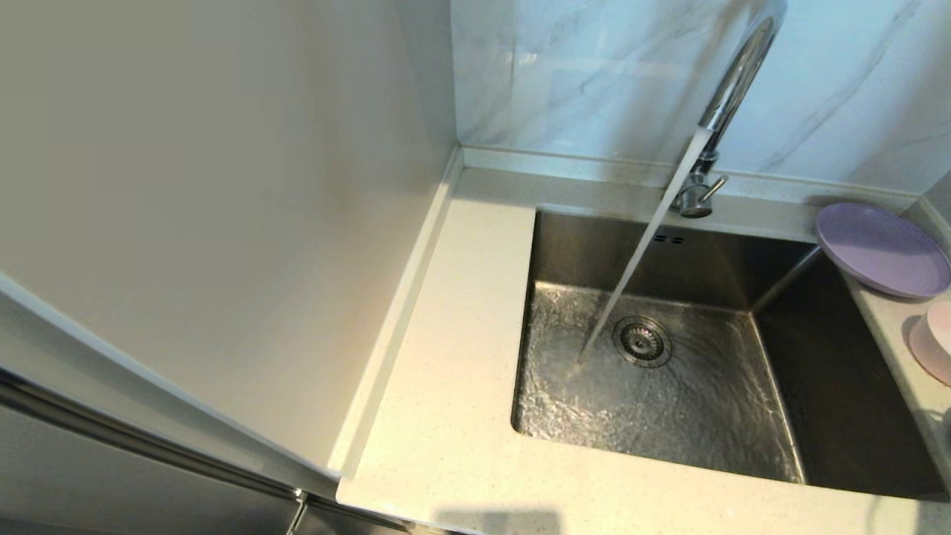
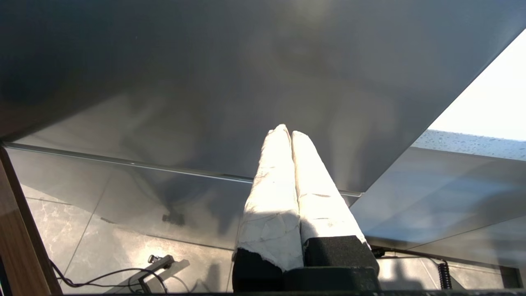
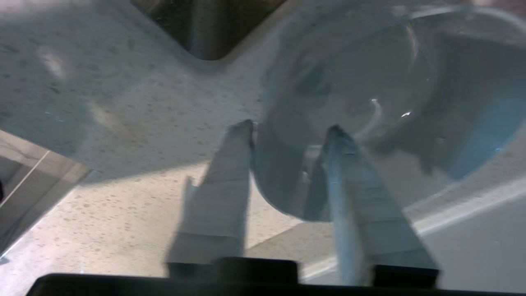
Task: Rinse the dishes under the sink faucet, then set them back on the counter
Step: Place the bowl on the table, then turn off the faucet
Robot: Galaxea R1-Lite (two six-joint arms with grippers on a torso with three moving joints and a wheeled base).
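Note:
Water runs from the chrome faucet [image 1: 732, 82] into the steel sink [image 1: 832, 386], landing beside the drain strainer [image 1: 642, 341]. A lavender plate [image 1: 883, 249] and a pale pink cup [image 1: 935, 342] rest on the counter [image 1: 446, 416] right of the sink. Neither gripper shows in the head view. In the right wrist view a pale deep bowl [image 3: 370, 82] stands on the speckled counter [image 3: 123, 102] near a sink corner [image 3: 205, 24]. My right gripper [image 3: 287, 127] is open astride the bowl's wall, one finger outside, one inside. My left gripper [image 2: 286, 130] is shut and empty.
A tall pale side panel [image 1: 223, 186] rises left of the counter, with a raised rim [image 1: 401, 312] along it. A marbled wall [image 1: 594, 67] backs the faucet. The left arm hangs low by a grey cabinet front [image 2: 205, 82], above a tiled floor with cables [image 2: 107, 275].

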